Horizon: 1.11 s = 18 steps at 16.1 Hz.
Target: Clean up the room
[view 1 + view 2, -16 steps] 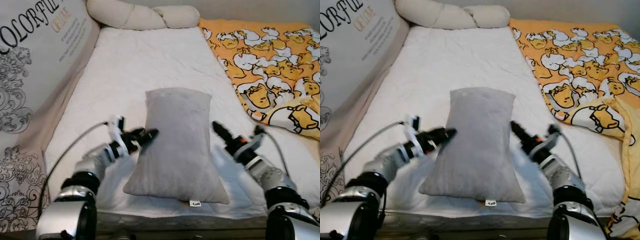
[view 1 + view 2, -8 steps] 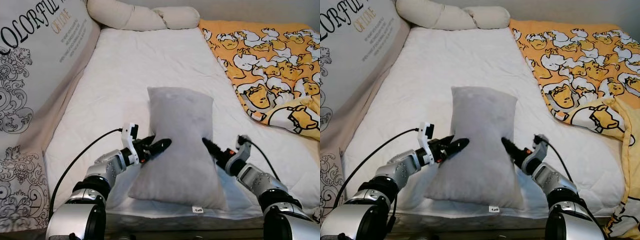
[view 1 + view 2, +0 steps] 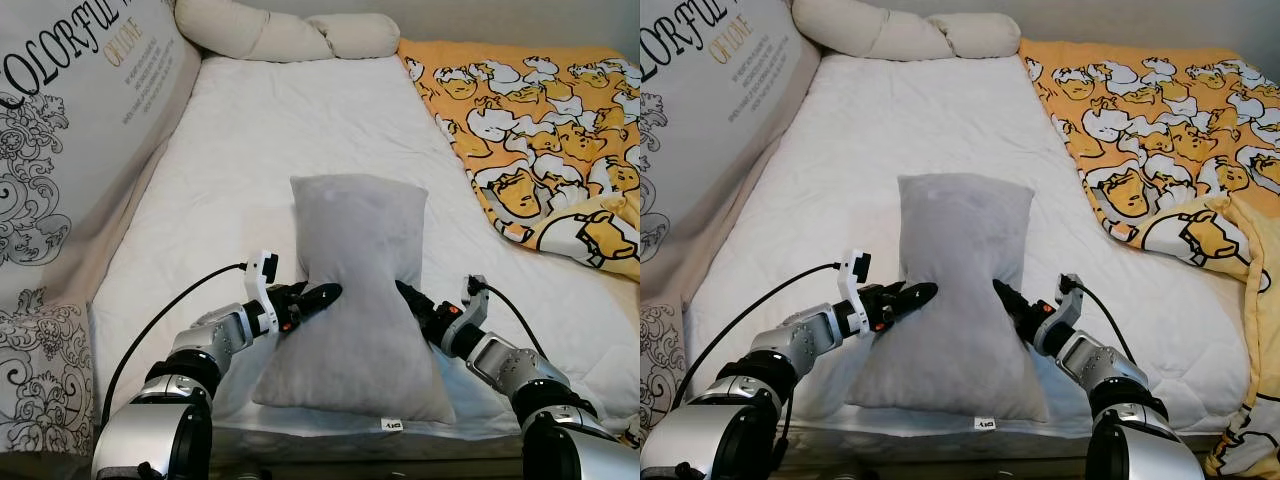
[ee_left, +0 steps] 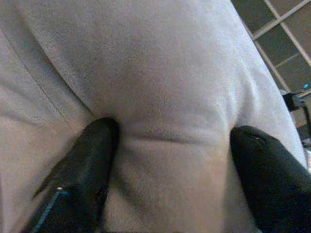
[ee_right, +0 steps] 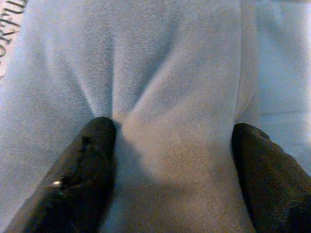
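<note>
A grey pillow (image 3: 355, 270) lies lengthwise on the white bed (image 3: 300, 120), near its front edge. Its sides are pinched in to a narrow waist. My left gripper (image 3: 322, 295) presses into the pillow's left side and my right gripper (image 3: 408, 293) into its right side. In the left wrist view the black fingers (image 4: 92, 150) stand wide apart, with creased grey fabric bulging between them. The right wrist view has the same look: spread fingers (image 5: 95, 155) dug into the pillow (image 5: 170, 97). Both grippers are open against it.
A yellow blanket with a cartoon egg print (image 3: 540, 130) covers the bed's right side. Cream bolster cushions (image 3: 280, 30) lie at the far end. A large printed panel (image 3: 70, 130) leans along the left. The bed's front edge (image 3: 330, 435) is just below the pillow.
Both grippers have moved inward from beside the pillow and now push into its flanks. The pillow has narrowed in the middle between them.
</note>
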### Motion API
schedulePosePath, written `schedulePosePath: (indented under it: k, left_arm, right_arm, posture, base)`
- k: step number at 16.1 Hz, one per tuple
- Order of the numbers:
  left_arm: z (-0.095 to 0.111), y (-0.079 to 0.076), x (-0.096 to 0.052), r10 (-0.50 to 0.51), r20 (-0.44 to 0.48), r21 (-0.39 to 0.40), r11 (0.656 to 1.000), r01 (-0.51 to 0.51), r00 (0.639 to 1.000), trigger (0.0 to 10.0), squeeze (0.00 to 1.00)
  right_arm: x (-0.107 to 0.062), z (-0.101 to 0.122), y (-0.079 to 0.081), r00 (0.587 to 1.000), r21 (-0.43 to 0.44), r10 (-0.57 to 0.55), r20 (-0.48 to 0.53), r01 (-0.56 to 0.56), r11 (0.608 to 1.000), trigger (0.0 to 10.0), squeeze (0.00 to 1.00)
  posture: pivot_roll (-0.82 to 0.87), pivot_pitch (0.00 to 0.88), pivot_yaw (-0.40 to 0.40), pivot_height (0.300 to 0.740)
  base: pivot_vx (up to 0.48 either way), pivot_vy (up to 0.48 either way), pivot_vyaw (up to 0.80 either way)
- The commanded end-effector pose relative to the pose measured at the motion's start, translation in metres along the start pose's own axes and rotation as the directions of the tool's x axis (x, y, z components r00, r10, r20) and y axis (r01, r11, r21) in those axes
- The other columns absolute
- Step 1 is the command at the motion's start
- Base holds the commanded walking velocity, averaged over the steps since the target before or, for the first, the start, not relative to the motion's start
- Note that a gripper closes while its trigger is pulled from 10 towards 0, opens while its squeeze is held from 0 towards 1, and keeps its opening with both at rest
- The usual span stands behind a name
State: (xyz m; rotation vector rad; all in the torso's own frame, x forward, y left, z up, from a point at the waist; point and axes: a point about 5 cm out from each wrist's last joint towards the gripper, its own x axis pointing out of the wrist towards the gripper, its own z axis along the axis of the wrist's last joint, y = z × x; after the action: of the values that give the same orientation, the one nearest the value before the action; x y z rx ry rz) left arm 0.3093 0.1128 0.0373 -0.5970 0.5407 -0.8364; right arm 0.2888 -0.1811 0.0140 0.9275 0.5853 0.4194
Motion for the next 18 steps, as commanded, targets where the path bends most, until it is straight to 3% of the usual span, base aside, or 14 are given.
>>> schedulePosePath:
  k: [1, 6, 7, 12, 15, 18]
  left_arm:
    - [-0.008, -0.004, 0.005, -0.033, -0.029, -0.043, 0.999, 0.032, 0.999, 0.0, 0.00]
    - [-0.004, -0.006, 0.002, -0.088, -0.033, -0.069, 0.994, 0.085, 0.996, 0.0, 0.00]
    - [-0.004, -0.004, -0.001, -0.090, -0.037, -0.076, 0.993, 0.087, 0.995, 0.0, 0.00]
    - [0.006, -0.008, -0.001, -0.136, -0.018, -0.052, 0.990, 0.135, 0.991, 0.0, 0.00]
    - [0.006, -0.012, 0.001, -0.159, -0.021, -0.046, 0.986, 0.158, 0.987, 0.0, 0.00]
    - [0.012, -0.015, 0.005, -0.146, -0.036, 0.051, 0.988, 0.148, 0.989, 0.0, 0.00]
  right_arm:
    - [0.004, -0.008, 0.004, 0.998, 0.044, 0.051, -0.032, -0.049, 0.998, 0.0, 0.00]
    - [0.009, -0.008, 0.011, 0.995, 0.031, 0.090, -0.047, -0.089, 0.996, 0.0, 0.00]
    - [0.009, -0.011, 0.009, 0.995, 0.017, 0.051, -0.084, -0.050, 0.999, 0.0, 0.00]
    - [0.011, -0.021, 0.013, 0.978, 0.025, 0.071, -0.196, -0.068, 0.997, 0.0, 0.00]
    - [0.014, -0.017, 0.015, 0.985, -0.015, 0.073, -0.153, -0.076, 0.997, 0.0, 0.00]
    - [0.017, -0.003, 0.016, 0.997, -0.071, 0.003, -0.083, -0.009, 0.997, 0.0, 0.00]
  posture:
    - [-0.07, 0.000, -0.010, 0.740]
    - [-0.06, 0.000, -0.013, 0.740]
    - [-0.06, 0.000, -0.009, 0.740]
    - [-0.05, 0.000, -0.018, 0.740]
    - [-0.05, 0.000, -0.019, 0.740]
    - [-0.05, 0.000, -0.006, 0.740]
  base:
    - [0.000, 0.000, 0.00]
    - [0.000, 0.000, 0.00]
    - [0.000, 0.000, 0.00]
    - [0.000, 0.000, 0.00]
    - [0.000, 0.000, 0.00]
    - [0.000, 0.000, 0.00]
